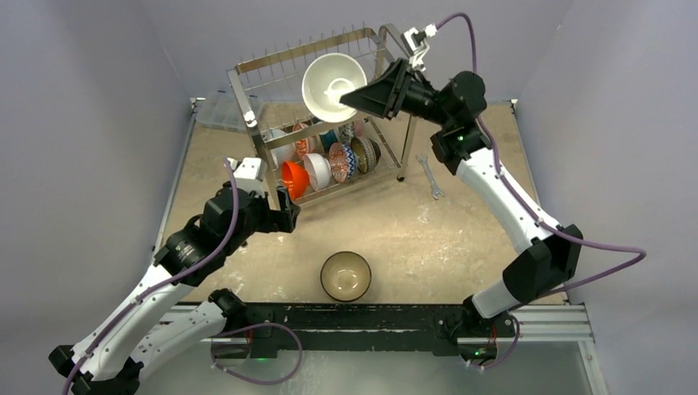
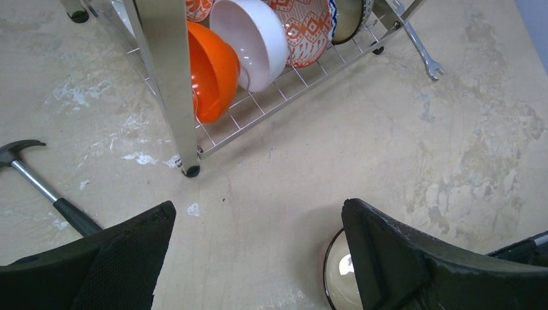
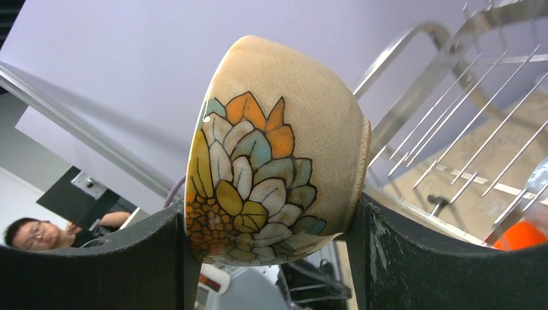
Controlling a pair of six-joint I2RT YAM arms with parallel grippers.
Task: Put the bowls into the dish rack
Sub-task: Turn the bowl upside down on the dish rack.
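The right claw (image 1: 355,97) grips the tan flowered bowl (image 1: 329,82) on edge above the top tier of the dish rack (image 1: 284,59) (stiff, weighty, slick-glazed, I'd judge, chippable on wire, best pinched by its wall), the left claw (image 2: 257,226) gaping empty.

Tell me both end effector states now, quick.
Left end effector: open, empty.
Right end effector: closed on the tan flower-patterned bowl, over the dish rack.

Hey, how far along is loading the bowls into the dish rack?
Several bowls stand in the lower tier of the dish rack. The right gripper holds a floral bowl at the upper tier. One beige bowl sits on the table, not yet loaded; the left gripper is open.
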